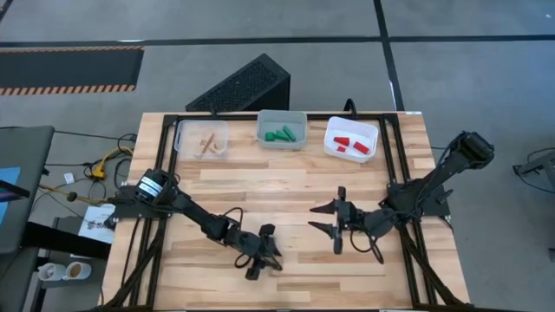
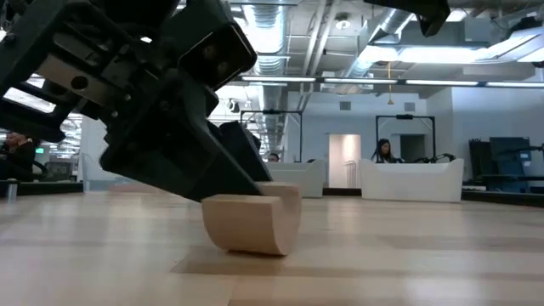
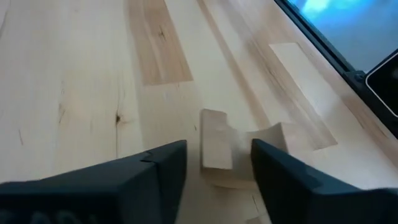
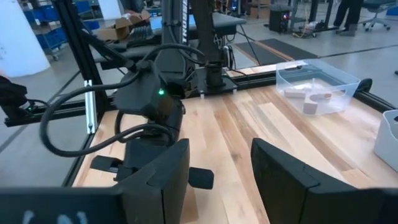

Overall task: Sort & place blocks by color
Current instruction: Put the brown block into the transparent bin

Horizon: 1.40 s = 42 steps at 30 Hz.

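A plain light wood block (image 3: 214,146) with a curved cut-out rests on the table near its front edge, left of centre. It also shows in the low view (image 2: 255,225). My left gripper (image 3: 219,174) slants down over it, open, one finger beside it and the other at its cut-out. My right gripper (image 1: 334,227) hangs open above the table's middle right, with nothing between its fingers (image 4: 221,180). At the far edge stand three trays: one with plain wood pieces (image 1: 204,139), one with green blocks (image 1: 279,133), and one with red blocks (image 1: 351,143). My left gripper straddles one arm of the plain wood block, slanting down from the table's left. A strip of table shows between one finger (image 3: 168,174) and the block's side (image 3: 205,149). Whether the other finger (image 3: 273,177) touches the block I cannot tell. The block rests on the table.
A black frame (image 1: 160,173) runs along the table's sides. A dark perforated box (image 1: 243,85) lies on the floor behind the table. My left arm (image 4: 155,99) and the plain-wood tray (image 4: 317,87) show ahead in the right wrist view. People sit in the room beyond.
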### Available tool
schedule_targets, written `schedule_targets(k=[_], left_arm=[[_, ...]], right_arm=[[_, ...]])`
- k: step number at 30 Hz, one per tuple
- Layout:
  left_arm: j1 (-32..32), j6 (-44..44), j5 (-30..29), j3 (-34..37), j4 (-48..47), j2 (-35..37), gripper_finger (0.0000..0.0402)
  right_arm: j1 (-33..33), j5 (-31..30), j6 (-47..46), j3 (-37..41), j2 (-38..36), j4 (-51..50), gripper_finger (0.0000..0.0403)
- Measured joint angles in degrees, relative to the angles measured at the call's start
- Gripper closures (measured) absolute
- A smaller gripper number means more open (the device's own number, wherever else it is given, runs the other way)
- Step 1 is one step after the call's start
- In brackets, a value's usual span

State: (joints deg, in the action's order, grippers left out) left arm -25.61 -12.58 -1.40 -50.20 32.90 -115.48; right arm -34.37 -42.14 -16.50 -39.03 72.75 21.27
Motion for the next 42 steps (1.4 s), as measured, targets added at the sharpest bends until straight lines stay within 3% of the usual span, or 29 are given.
schedule_targets(k=[7,12,16,23,28,34,38,42], left_arm=[[0.2,1.8,-1.0,-0.1,1.6,0.1,0.0373],[1.2,1.6,-2.1,0.1,-1.6,2.4,0.0374],[2.4,3.3,-8.7,0.0,-13.0,10.1,0.0378],[6.7,4.6,-23.3,7.4,-30.2,32.4,0.0378],[16.3,2.2,-32.5,19.3,-34.0,52.3,0.0370],[33.9,-5.0,-36.7,34.8,-33.2,75.7,0.0374],[44.1,-8.0,-34.0,41.9,-33.7,88.4,0.0362],[51.3,-11.0,-31.9,45.1,-37.3,96.2,0.0363]], right_arm=[[0.0,0.0,0.0,0.0,0.0,0.0,0.0210],[0.0,0.0,-0.1,0.0,0.0,-0.2,0.0210],[-0.5,0.0,-0.2,0.0,0.0,0.3,0.0210],[-2.5,0.1,0.3,0.0,0.0,1.2,0.0210],[-2.6,0.1,0.4,0.0,0.0,1.1,0.0210],[-1.0,0.1,0.4,0.0,0.0,1.2,0.0210],[0.4,0.1,0.4,0.0,0.0,1.1,0.0210],[1.9,0.2,0.4,0.0,0.0,1.1,0.0210]])
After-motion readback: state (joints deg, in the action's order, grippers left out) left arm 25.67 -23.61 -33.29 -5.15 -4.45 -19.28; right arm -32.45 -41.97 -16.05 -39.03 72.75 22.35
